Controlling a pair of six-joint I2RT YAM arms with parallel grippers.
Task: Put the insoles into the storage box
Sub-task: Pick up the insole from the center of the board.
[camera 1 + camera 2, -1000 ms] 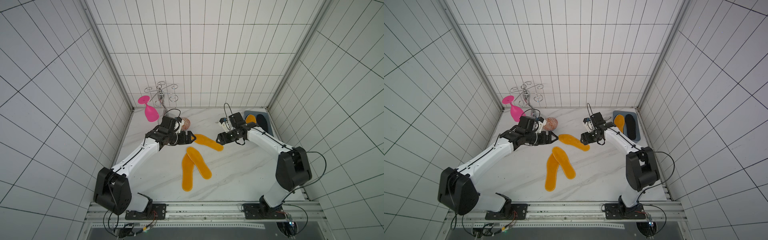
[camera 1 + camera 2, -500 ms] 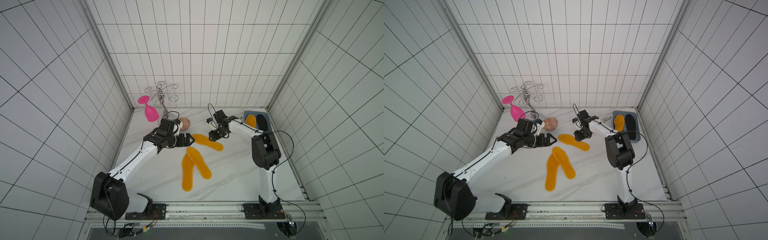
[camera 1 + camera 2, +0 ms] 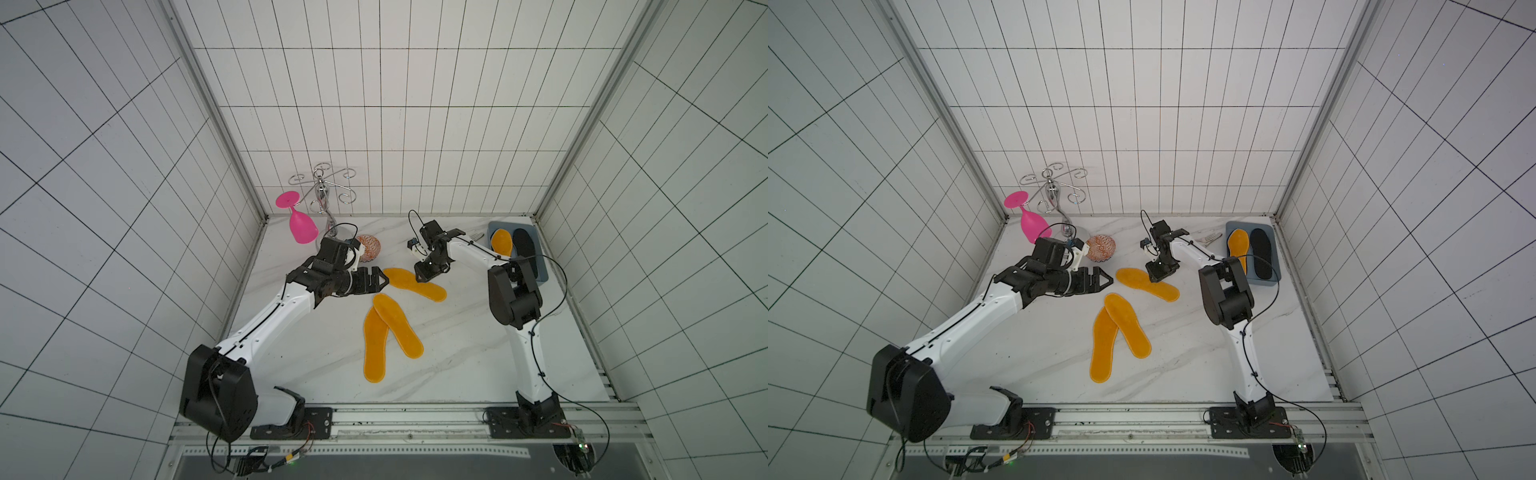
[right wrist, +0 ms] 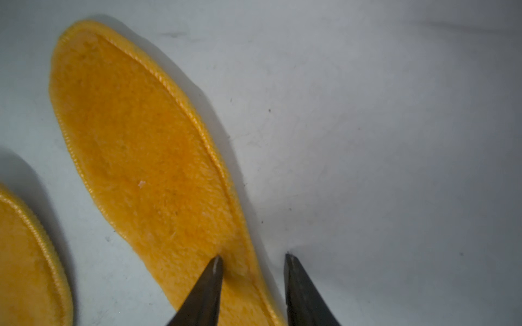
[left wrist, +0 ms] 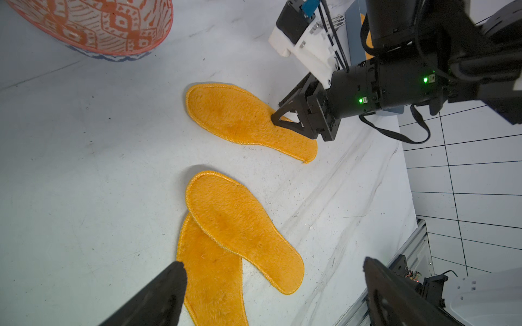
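Three orange-yellow insoles lie on the marble table. The far insole (image 3: 413, 284) (image 3: 1146, 284) (image 5: 245, 121) (image 4: 141, 141) has my right gripper (image 3: 419, 276) (image 3: 1152, 277) (image 4: 252, 258) down on its narrow middle. The jaws stand a little apart astride its stitched rim, one fingertip (image 4: 216, 264) on the pile and the other on the table. Two crossed insoles (image 3: 397, 326) (image 3: 1127, 326) (image 5: 240, 228) lie nearer. My left gripper (image 3: 380, 280) (image 3: 1102, 280) (image 5: 274, 262) hangs wide open and empty beside the far insole's toe. The storage box (image 3: 494, 226) (image 3: 1231, 226) holds an orange insole (image 3: 502, 241) and a black insole (image 3: 524, 249).
A patterned orange bowl (image 3: 369, 247) (image 5: 99, 25) stands behind the left gripper. A pink glass (image 3: 302, 226) hangs upside down from a chrome rack (image 3: 322, 191) at the back left. A fork (image 3: 1210, 237) lies left of the box. Tiled walls close in three sides.
The right gripper has swung left from near the box and come down onto the far insole, its jaws narrowing. The left gripper has shifted slightly and stays open.
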